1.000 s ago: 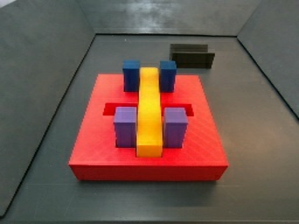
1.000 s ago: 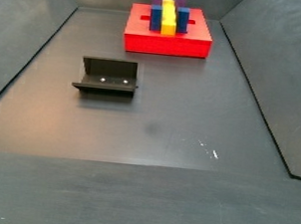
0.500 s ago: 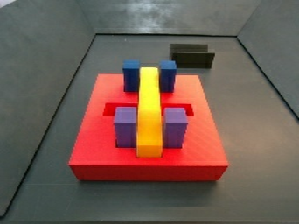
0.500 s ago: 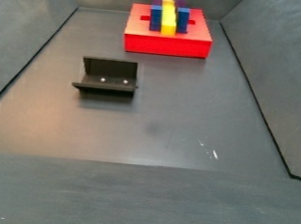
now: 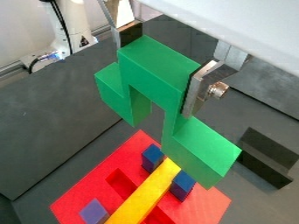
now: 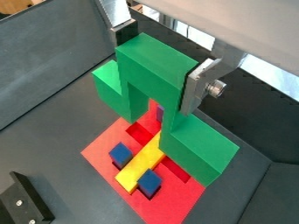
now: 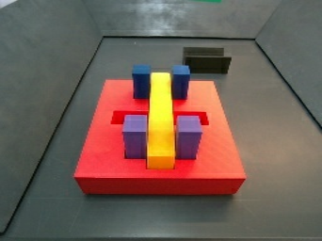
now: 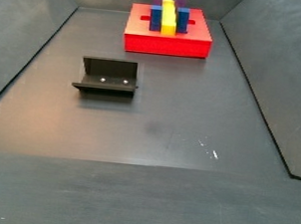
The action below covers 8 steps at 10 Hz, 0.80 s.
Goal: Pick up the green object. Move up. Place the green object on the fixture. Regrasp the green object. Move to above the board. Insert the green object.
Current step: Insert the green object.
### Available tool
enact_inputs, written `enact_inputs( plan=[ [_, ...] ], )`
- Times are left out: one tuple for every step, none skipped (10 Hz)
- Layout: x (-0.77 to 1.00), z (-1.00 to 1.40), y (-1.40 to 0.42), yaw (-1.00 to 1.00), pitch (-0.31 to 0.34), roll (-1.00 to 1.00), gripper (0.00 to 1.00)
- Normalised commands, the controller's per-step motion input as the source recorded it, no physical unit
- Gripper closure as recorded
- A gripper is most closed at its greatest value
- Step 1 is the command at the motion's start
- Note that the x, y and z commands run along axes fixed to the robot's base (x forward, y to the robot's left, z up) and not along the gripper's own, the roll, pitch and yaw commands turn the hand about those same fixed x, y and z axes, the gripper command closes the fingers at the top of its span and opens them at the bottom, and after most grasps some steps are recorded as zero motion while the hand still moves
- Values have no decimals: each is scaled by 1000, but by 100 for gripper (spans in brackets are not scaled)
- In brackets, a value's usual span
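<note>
Gripper [image 5: 158,77] clamped on the green piece [image 6: 158,105], high above the red board [image 6: 117,140].
Both wrist views show the silver fingers [image 6: 208,80] pressing the piece's raised centre block, its arms hanging over the yellow bar [image 5: 146,197]. The side views show only a sliver of the piece, at the top edge of one; there the board [image 7: 157,169] and the fixture [image 8: 107,78] sit unchanged from a second ago.

Matt green plastic object [image 5: 158,87] in gripper [image 6: 158,66] w/ silver metal fingers [image 6: 205,80], above ribbed red plastic board [image 7: 157,160].

dark grey floor [image 8: 166,116], grey side walls [image 7: 51,24]
</note>
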Motion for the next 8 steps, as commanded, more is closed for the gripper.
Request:
enact_inputs(
  plan=[
    [260,-266,0,-117,-19,-183,100],
    [437,-149,34,-263,-156,-459,100],
    [403,-80,0,-323,-193,-496,100],
    [386,-220,0,-306,-203,-423,100],
    [217,-549,0,-137,-153,-197,100],
    [40,-623,-166,6,-27,27,100],
    [74,-537,-600,129,0,371,100],
    [103,-480,-509,157,0,416,100]
  ],
)
